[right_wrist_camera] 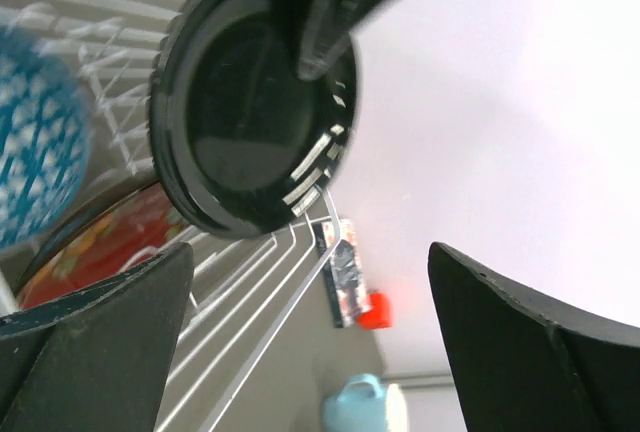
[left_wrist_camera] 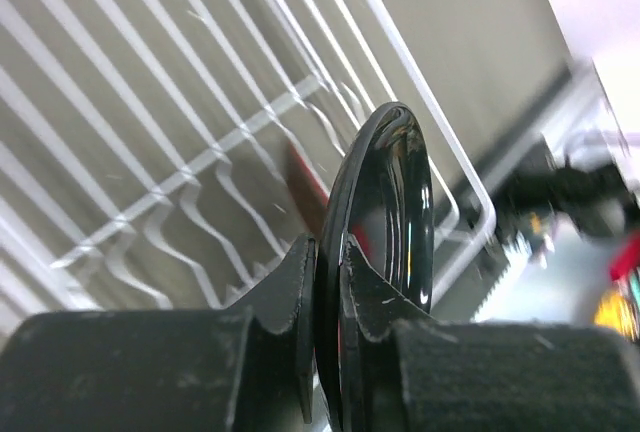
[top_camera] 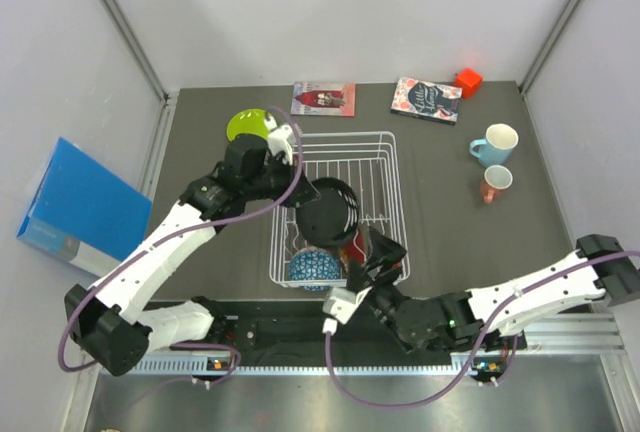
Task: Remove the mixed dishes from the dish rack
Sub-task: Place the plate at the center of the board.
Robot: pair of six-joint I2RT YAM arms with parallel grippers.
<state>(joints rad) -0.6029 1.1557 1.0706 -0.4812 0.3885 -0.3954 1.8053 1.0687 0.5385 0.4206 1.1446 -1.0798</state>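
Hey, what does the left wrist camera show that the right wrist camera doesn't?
Left wrist only: the black plate edge-on between the fingers of the left claw. Right wrist only: the plate's face, blue-patterned bowl, red patterned plate, light blue mug, open right claw. Both: that plate and the dish rack.

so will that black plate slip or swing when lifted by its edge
Probably stiff: the black plate holds shape though pinched at one rim. Its glossy face looks slippery, so it might pivot in the left jaws.

Pale walls [top_camera: 350, 12] enclose a dark grey counter [top_camera: 450, 242] on three sides. Metal struts [top_camera: 120, 22] run up both upper corners.
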